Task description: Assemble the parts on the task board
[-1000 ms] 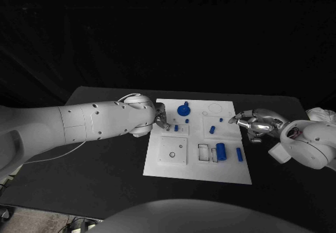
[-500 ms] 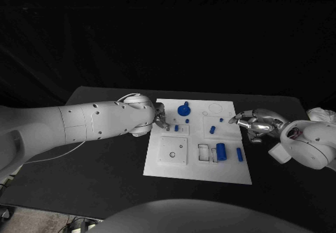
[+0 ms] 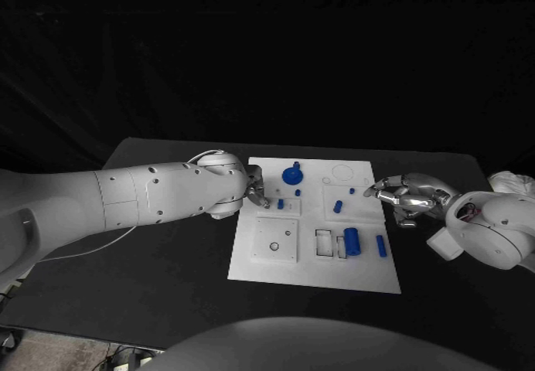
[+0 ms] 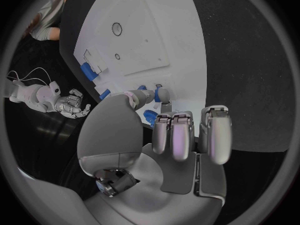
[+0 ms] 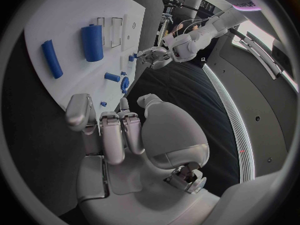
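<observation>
Your left hand (image 3: 254,190) sits at the task board's (image 3: 279,263) 9 o'clock edge. The head view hides most of its fingers behind the wrist, so look to the left wrist view: there the fingers (image 4: 178,135) are curled in side by side above the palm, and the thumb reaches toward a small blue peg (image 4: 154,94) on the board's edge. You cannot tell from either view whether the thumb actually touches it. In the head view that same peg (image 3: 280,204) stands just beside the hand.

Your right hand (image 3: 403,196) hovers at the board's 3 o'clock edge. The right wrist view shows its fingers (image 5: 115,132) bent loosely, a little apart, with nothing in them.

Outward on the board, the head view gives you the round blue knob (image 3: 292,175) toward 12 o'clock, a short blue pin (image 3: 338,206) near the middle, a thick blue cylinder (image 3: 352,241) toward 5 o'clock, and a slim blue rod (image 3: 381,246) just beside it at the edge. The right wrist view shows the cylinder (image 5: 92,42) and rod (image 5: 51,58) lying apart. The board rests on the black counter (image 3: 156,270).
</observation>
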Robot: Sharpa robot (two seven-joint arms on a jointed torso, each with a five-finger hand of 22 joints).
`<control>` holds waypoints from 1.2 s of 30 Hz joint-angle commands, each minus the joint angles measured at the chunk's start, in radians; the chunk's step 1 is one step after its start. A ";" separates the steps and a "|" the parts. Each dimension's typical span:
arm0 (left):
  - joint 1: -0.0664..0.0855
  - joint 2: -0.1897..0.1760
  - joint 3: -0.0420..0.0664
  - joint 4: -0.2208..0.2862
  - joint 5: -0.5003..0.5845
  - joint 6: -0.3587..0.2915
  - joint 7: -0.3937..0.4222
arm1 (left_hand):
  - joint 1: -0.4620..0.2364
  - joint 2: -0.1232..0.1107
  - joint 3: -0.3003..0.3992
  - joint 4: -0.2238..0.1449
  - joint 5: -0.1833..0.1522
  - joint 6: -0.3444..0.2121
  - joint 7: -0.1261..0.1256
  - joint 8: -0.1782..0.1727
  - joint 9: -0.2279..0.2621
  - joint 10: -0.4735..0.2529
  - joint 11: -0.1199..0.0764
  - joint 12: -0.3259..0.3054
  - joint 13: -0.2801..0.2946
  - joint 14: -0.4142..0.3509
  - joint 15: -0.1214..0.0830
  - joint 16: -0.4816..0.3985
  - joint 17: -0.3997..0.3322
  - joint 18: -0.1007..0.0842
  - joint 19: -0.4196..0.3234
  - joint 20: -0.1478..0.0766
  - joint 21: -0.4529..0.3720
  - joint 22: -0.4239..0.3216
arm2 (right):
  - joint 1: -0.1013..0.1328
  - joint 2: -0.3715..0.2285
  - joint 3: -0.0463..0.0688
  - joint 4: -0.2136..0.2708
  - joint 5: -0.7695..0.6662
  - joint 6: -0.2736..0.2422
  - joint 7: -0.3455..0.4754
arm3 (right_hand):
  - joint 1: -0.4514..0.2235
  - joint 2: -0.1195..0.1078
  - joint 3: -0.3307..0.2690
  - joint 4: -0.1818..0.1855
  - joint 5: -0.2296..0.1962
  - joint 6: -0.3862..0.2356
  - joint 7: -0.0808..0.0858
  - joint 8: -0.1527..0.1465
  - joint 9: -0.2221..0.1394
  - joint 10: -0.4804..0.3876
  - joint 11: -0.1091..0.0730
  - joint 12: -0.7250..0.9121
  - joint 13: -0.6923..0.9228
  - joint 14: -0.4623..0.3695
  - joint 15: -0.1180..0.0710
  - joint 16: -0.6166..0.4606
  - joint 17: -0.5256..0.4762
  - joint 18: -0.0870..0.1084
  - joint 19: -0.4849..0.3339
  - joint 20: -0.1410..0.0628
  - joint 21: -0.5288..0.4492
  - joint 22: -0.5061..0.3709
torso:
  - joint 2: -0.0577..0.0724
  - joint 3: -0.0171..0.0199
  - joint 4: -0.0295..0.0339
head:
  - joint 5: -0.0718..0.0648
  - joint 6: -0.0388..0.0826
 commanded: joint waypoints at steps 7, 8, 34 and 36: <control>-0.007 0.005 0.000 -0.002 0.001 0.019 0.010 | 0.012 -0.002 0.009 -0.001 0.003 0.038 -0.037 -0.003 0.000 0.102 -0.007 0.002 0.262 0.105 -0.006 0.002 0.263 -0.001 0.076 -0.009 -0.004 0.238 | -0.001 0.001 0.000 0.001 -0.005 0.006 0.011 | -0.003 -0.010 0.006 0.001 -0.002 0.002 -0.007 0.005 0.001 0.020 -0.006 0.000 0.200 0.044 -0.001 -0.004 0.210 0.006 -0.006 0.000 -0.005 0.135 | 0.000 -0.0001 -0.0001 | 0.001 0.000; -0.007 0.005 0.000 -0.003 0.001 0.019 0.010 | 0.012 -0.002 0.009 -0.001 0.003 0.038 -0.037 -0.003 0.000 0.102 -0.007 0.002 0.262 0.105 -0.006 0.002 0.263 -0.001 0.076 -0.009 -0.004 0.238 | -0.001 0.001 0.000 0.001 -0.005 0.006 0.011 | -0.003 -0.010 0.006 0.001 -0.002 0.002 -0.007 0.005 0.001 0.020 -0.006 0.000 0.200 0.044 -0.001 -0.004 0.210 0.006 -0.006 0.000 -0.005 0.135 | 0.001 -0.0002 -0.0003 | 0.000 0.000; -0.014 0.024 0.000 -0.029 0.012 0.031 0.015 | 0.002 0.002 0.003 0.006 -0.038 0.025 -0.029 -0.020 -0.001 0.102 0.000 0.002 0.262 0.105 -0.001 0.002 0.263 0.000 0.074 -0.006 -0.009 0.237 | -0.002 0.000 0.000 0.002 -0.005 0.011 0.006 | -0.003 -0.012 0.013 0.001 -0.002 0.005 -0.007 0.008 0.002 0.020 -0.006 0.000 0.199 0.044 -0.002 -0.004 0.209 0.006 -0.007 0.000 -0.006 0.134 | 0.000 0.0001 -0.0003 | -0.003 0.000; -0.015 0.027 0.000 -0.033 0.012 0.032 0.016 | -0.010 0.006 -0.013 0.010 -0.080 0.026 -0.027 -0.027 -0.004 0.102 0.002 0.002 0.262 0.105 0.001 0.002 0.263 0.000 0.074 -0.004 -0.010 0.237 | -0.002 -0.001 0.000 0.002 -0.005 0.011 0.006 | -0.003 -0.012 0.013 0.001 -0.002 0.005 -0.007 0.008 0.002 0.020 -0.006 0.000 0.199 0.044 -0.002 -0.004 0.209 0.006 -0.007 0.000 -0.006 0.134 | 0.000 0.0001 -0.0003 | -0.004 0.000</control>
